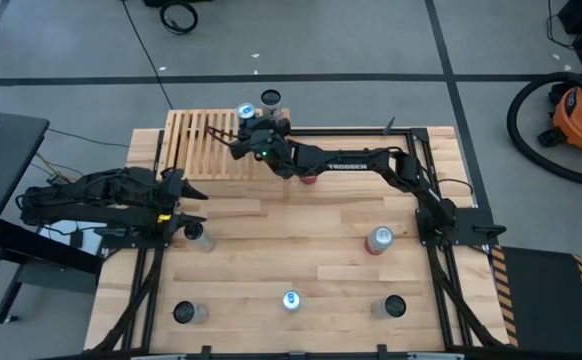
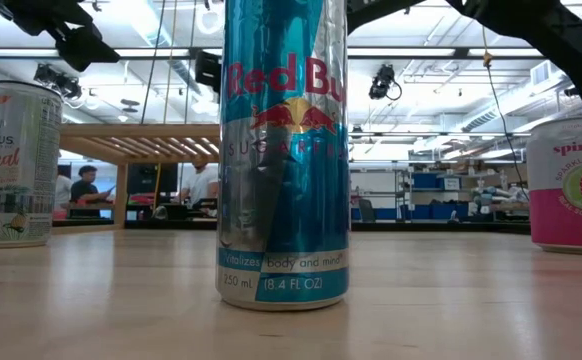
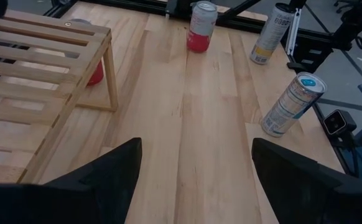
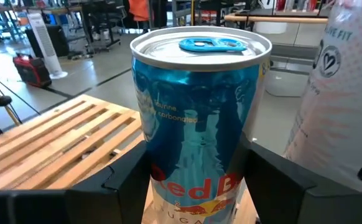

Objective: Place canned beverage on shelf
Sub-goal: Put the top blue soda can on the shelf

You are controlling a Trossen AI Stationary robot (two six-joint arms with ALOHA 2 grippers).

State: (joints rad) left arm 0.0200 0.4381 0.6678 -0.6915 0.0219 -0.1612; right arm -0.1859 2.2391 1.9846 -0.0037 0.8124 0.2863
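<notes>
My right gripper (image 1: 251, 128) reaches across the table to the far right corner of the slatted wooden shelf (image 1: 206, 145) and is shut on a blue and silver Red Bull can (image 4: 196, 112). From above, the can (image 1: 246, 112) shows over the shelf's far edge. The shelf's slats (image 4: 50, 149) lie beside and below it. Whether its base rests on the slats is hidden. My left gripper (image 3: 196, 180) waits open at the table's left side (image 1: 186, 200), holding nothing. My right gripper pinches the can's side wall (image 4: 168, 180) around the middle between its two fingers (image 4: 116, 183), one on each side. The fingers come nearly level from the table's right side. The can stands upright in the hold with its tab on top.
A white can (image 4: 343, 93) stands close beside the held one at the shelf's far edge (image 1: 271, 98). A red can (image 1: 309, 178) sits under my right arm. More cans stand on the table: pink (image 1: 379, 240), blue (image 1: 291, 300), and others (image 1: 186, 313), (image 1: 394, 307), (image 1: 196, 235).
</notes>
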